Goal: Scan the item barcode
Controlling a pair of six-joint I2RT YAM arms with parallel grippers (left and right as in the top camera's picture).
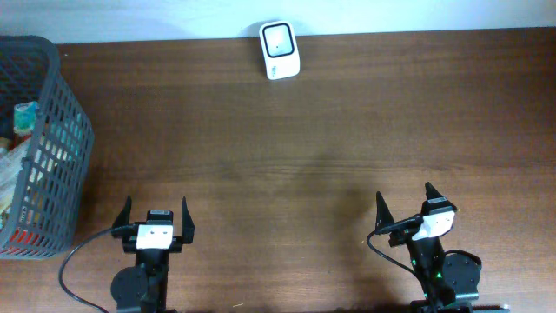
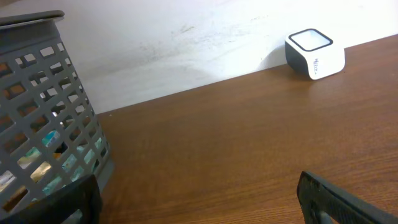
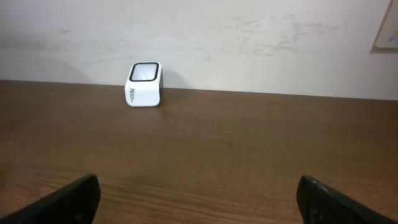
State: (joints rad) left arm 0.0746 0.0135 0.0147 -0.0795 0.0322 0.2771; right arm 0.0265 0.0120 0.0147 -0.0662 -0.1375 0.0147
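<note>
A grey plastic lattice basket (image 2: 43,124) fills the left of the frame, with teal and pale packets (image 2: 50,138) glimpsed through its holes. At the upper right, a white box-shaped scanner (image 2: 315,55) with a dark-rimmed top window stands on the brown wooden table (image 2: 236,143), near the white wall (image 2: 155,37). The left gripper (image 2: 205,202) shows black fingers (image 2: 336,200) in the bottom corners, spread wide apart.

We find a gray basket (image 1: 61,148) standing at the table's (image 1: 313,148) left edge, barring sideways reach for the left gripper (image 1: 156,209). Open wood runs from it and the right gripper (image 1: 404,193) to the white scanner (image 1: 280,50) at the far edge.
</note>
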